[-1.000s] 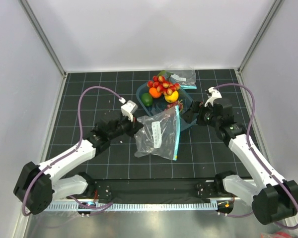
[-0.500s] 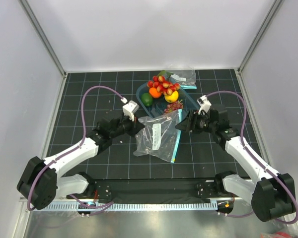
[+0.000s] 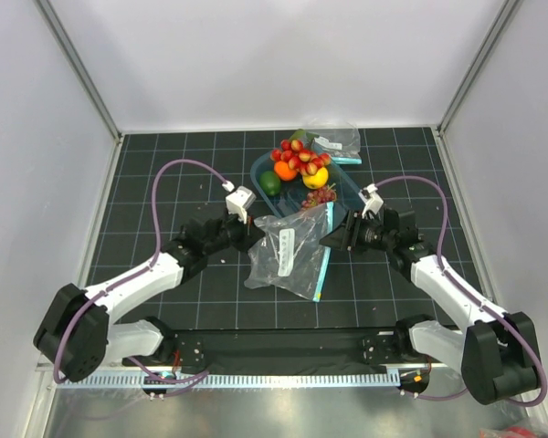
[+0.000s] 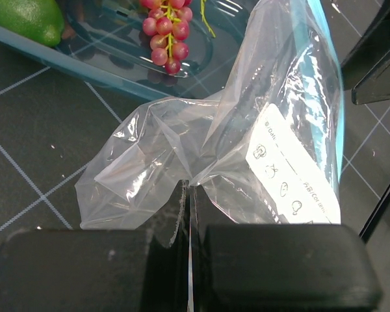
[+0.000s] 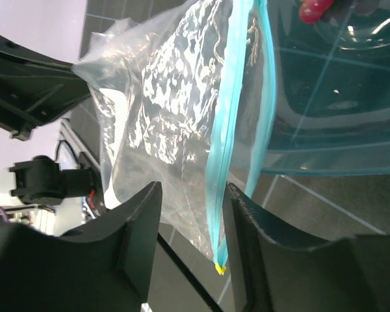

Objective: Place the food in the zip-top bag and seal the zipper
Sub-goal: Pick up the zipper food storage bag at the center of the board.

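Top external: left arm (image 3: 155, 274) stretched inward, left fingers (image 4: 266, 260) pinching zip-top bag (image 3: 292, 251)

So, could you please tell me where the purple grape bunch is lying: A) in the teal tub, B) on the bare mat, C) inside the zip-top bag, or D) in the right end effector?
A: the grape bunch lies on the floor of the teal tub, outside the zip-top bag.
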Motion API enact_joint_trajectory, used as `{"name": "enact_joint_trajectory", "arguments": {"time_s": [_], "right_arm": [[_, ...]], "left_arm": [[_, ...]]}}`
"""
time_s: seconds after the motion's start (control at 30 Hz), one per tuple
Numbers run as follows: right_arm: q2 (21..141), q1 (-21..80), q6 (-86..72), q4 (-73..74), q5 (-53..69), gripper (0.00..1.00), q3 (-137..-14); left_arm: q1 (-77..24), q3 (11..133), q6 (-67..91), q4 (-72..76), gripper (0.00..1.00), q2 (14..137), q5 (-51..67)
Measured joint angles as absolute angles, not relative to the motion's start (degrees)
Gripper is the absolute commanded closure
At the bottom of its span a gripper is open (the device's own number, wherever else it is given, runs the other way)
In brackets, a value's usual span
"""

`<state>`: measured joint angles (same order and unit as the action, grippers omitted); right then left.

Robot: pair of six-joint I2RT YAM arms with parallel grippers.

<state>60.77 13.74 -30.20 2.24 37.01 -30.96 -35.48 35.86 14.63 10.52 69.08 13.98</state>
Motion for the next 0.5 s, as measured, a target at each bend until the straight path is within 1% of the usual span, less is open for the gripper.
{"name": "enact_joint_trajectory", "arguments": {"time_s": [0.03, 0.1, 0.17, 0.2, 0.27, 0.37, 0.4, 0.43, 0.5], "right_arm": [[60.90, 13.74, -30.63, 1.52, 37.58, 0.55, -30.68], [60.88, 13.74, -31.75, 0.38, 38.79, 0.57, -30.44], [60.84, 13.74, -32.71, -1.02, 40.10, 0.63, -30.41], [60.69, 13.74, -33.34, -1.63, 40.88, 0.68, -30.41], [60.10, 13.74, -34.33, -2.20, 42.06, 0.69, -30.46], [58.83, 14.13, -35.51, -2.35, 43.27, 0.74, -31.31], [58.65, 14.41, -35.79, -2.39, 43.40, 0.83, -31.70], [58.48, 15.07, -35.99, -2.42, 43.48, 0.88, -32.40], [58.39, 16.71, -36.38, -2.33, 43.46, 0.97, -33.89]], "left_arm": [[-35.48, 35.86, 14.63, 10.52, 1.00, 69.23, 13.91], [-35.48, 35.83, 14.72, 10.50, 1.00, 69.69, 13.67], [-35.48, 35.83, 14.81, 10.44, 1.00, 69.91, 13.50], [-35.48, 35.83, 14.81, 10.37, 1.00, 69.91, 13.47], [-35.48, 35.83, 15.00, 10.22, 1.00, 69.80, 13.47], [-35.48, 35.83, 15.70, 8.88, 1.00, 68.75, 13.50], [-35.48, 35.83, 15.92, 8.56, 1.00, 68.23, 13.50], [-35.48, 35.83, 16.10, 7.94, 1.00, 67.48, 13.50], [-35.48, 35.97, 16.23, 6.87, 1.00, 66.19, 13.47]]}}
